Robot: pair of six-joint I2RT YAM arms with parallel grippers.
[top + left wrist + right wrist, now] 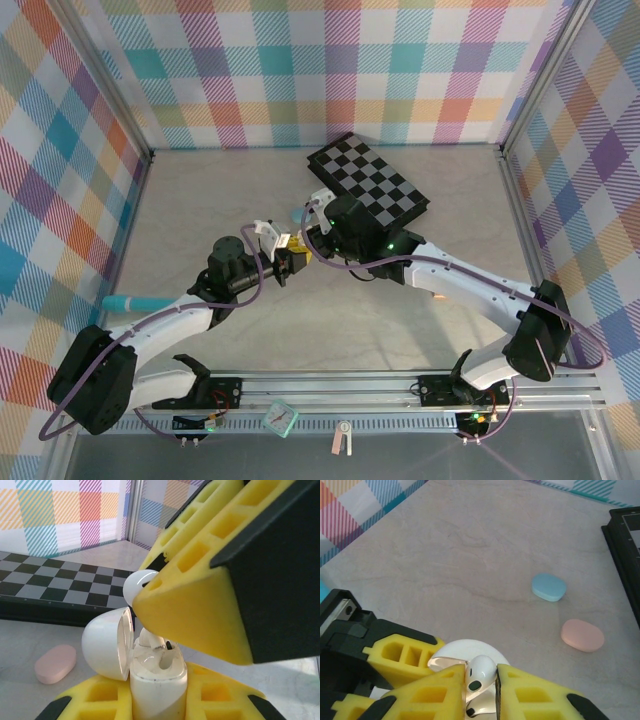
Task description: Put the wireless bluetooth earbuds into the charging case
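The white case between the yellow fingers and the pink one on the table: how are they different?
The white case is held upright in the left gripper; the pink case lies flat on the table, untouched. The white case has its lid swung open; the pink case is shut. Both are smooth, rounded pebble shapes.

No legible text, labels, brands or numbers anywhere. Charging case (157, 692), earbud (481, 669), pink case (582, 635), blue case (549, 587), checkered board (372, 187): all unmarked where visible. Small teal item (281, 417): too tiny to read.
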